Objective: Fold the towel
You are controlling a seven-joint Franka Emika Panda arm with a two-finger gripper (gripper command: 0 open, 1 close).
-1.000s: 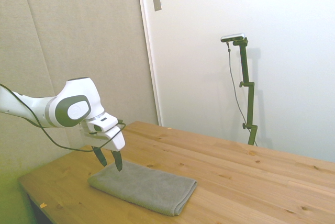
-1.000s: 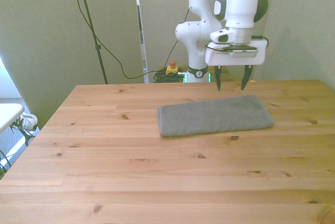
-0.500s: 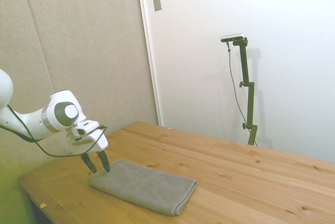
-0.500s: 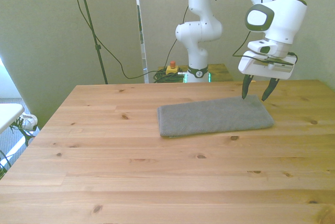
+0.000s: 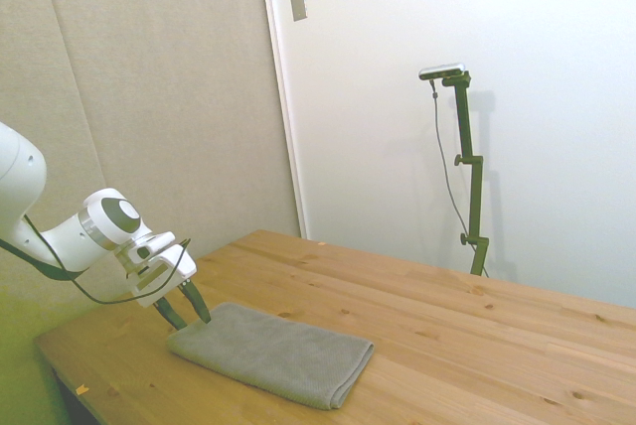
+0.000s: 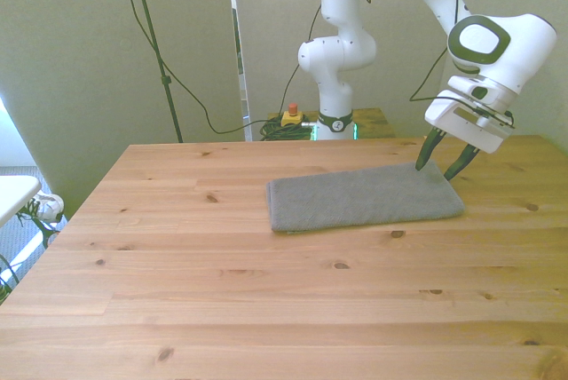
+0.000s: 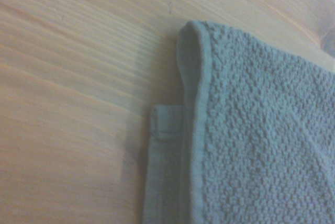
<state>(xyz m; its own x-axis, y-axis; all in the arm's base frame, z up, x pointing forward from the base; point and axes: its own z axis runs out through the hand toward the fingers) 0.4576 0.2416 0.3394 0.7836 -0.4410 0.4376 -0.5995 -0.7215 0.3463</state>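
Front view: towel [image 6: 364,195] lies flat on the wooden table [image 6: 266,309], already doubled into a long strip, toward the front view's right. Gripper [image 6: 440,162] tilted, fingers spread with nothing between them, tips low at the towel's far corner on the front view's right; contact unclear. Side view: gripper [image 5: 186,309] sits at the towel's [image 5: 273,354] far-left end. Wrist view: towel corner [image 7: 251,130], lower layer's hem peeking out beside the top one.
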